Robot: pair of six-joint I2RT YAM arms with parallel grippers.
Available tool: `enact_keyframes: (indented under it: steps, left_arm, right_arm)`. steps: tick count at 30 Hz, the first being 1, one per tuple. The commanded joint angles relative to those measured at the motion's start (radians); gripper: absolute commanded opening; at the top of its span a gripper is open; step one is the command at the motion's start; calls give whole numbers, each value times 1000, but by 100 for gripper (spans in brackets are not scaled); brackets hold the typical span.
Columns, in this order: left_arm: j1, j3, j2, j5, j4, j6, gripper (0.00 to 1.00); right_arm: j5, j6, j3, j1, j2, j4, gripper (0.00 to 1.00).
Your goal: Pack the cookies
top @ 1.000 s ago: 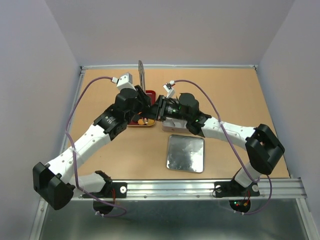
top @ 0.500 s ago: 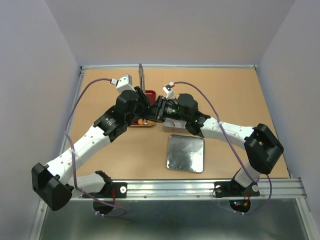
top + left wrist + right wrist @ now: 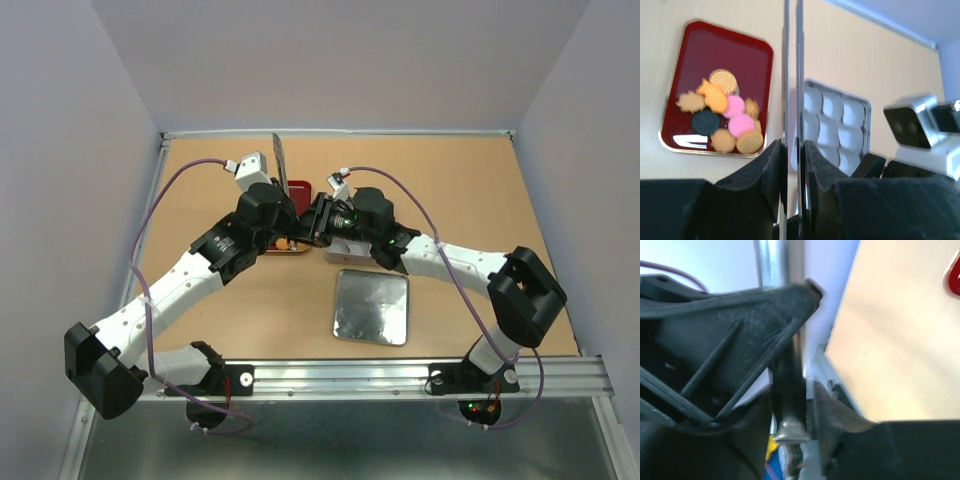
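The cookies (image 3: 722, 117) lie heaped at the near end of a red tray (image 3: 740, 50): orange, tan, pink and one dark. In the top view they (image 3: 284, 243) peek out under the left arm. My left gripper (image 3: 792, 145) is shut on thin metal tongs (image 3: 799, 60) that stand upright (image 3: 278, 160) above the tray (image 3: 299, 187). My right gripper (image 3: 318, 218) sits close beside the left one (image 3: 288, 212). In the blurred right wrist view the tongs' strip (image 3: 777, 260) runs down between its jaws (image 3: 807, 400), which are partly open.
A tin holding a white insert with empty cups (image 3: 835, 120) stands right of the red tray, mostly under the right arm (image 3: 335, 252). Its flat metal lid (image 3: 371, 306) lies nearer the arm bases. White walls enclose the table.
The tongs' top has tilted a little left and both grippers have hardly moved over the red tray. The left gripper has closed further and the right one has opened a little.
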Motion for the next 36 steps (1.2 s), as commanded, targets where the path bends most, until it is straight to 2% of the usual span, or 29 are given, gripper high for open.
enact_keyframes:
  steps: [1,2,3,8,11,13,15,18,22,24,30,36]
  left_arm:
    - [-39,-8,25,44,-101,10,22]
    - [-39,0,28,41,-107,14,22]
    - [-38,17,32,44,-114,23,22]
    - [-38,86,53,79,-222,79,21]
    - [-35,136,70,109,-309,141,22]
    - [-32,161,76,143,-351,165,23]
    - [-22,156,73,195,-394,197,35]
    - [13,137,61,241,-437,214,43]
    - [111,71,68,352,-426,234,45]
    - [146,51,96,384,-417,238,42]
    - [157,58,130,366,-401,225,42]
    - [159,89,140,269,-444,223,42]
  right_arm:
    - [56,-19,90,1,-41,134,62]
    - [58,-40,92,1,-46,116,76]
    - [61,-59,97,1,-58,98,100]
    - [114,-226,188,-9,-125,-135,100]
    - [183,-368,167,-15,-216,-308,100]
    - [246,-404,134,-19,-272,-366,100]
    - [297,-436,77,-25,-355,-450,100]
    - [398,-456,25,-32,-461,-556,100]
    - [529,-446,-72,-41,-582,-617,100]
    - [533,-446,-84,-44,-618,-633,100]
    - [520,-462,-75,-45,-619,-671,100]
    - [504,-449,-75,-47,-586,-673,100]
